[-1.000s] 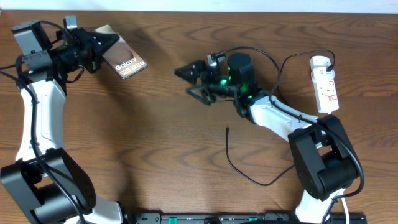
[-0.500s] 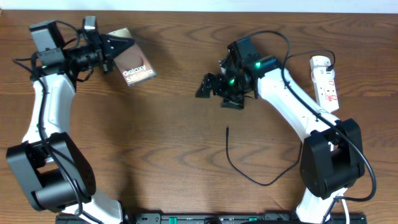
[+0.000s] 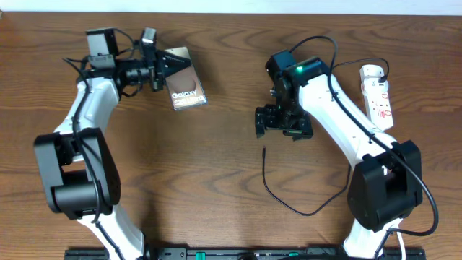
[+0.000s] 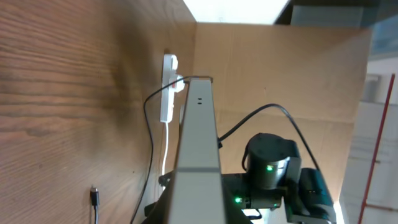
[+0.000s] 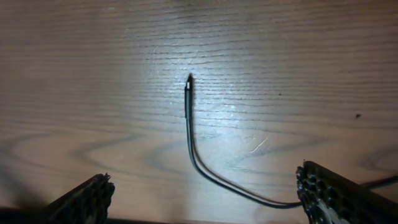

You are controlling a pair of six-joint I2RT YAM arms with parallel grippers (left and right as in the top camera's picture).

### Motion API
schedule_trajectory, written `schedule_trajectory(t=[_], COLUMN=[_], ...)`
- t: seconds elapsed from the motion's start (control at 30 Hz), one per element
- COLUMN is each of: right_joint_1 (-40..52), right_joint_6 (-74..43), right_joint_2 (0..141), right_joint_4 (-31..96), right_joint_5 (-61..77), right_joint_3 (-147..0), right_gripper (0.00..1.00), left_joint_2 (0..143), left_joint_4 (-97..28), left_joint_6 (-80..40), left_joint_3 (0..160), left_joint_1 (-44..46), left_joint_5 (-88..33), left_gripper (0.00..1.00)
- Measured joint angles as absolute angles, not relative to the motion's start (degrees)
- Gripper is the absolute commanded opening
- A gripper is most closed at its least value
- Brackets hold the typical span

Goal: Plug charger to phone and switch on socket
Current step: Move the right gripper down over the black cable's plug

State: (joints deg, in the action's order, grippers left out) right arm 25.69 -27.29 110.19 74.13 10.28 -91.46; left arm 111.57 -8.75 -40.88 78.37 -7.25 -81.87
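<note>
A brown wooden table is carrying a cable and a power strip. A thin black cable is lying loose on it, right of the middle, looping toward the front edge and back up to the right. Its small plug tip is resting flat on the bare wood, pointing toward the far edge. A white power strip is lying lengthwise near the far right corner, well apart from the tip, its white cord trailing along the wood.
</note>
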Motion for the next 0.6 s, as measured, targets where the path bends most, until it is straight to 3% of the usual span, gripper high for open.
schedule_trajectory(t=[0.2, 0.43, 0.6], right_joint_1=[28.4, 29.8, 29.9], right_joint_6=[-28.1, -32.2, -34.8], right_joint_2=[110.2, 110.2, 110.2], right_joint_4=[71.1, 66.8, 64.9], right_joint_5=[9.0, 8.7, 8.4], right_joint_3=[-89.5, -82.8, -79.9], right_gripper=[0.93, 0.76, 0.75], left_joint_2=[112.4, 112.4, 112.4], left_joint_4=[-8.4, -8.1, -8.1], left_joint_6=[-38.9, -38.7, -38.7], left_joint_3=[78.4, 78.4, 78.4], left_joint_1=[-7.0, -7.0, -7.0], left_joint_5=[-83.1, -84.1, -84.2], left_gripper=[0.07, 0.07, 0.07])
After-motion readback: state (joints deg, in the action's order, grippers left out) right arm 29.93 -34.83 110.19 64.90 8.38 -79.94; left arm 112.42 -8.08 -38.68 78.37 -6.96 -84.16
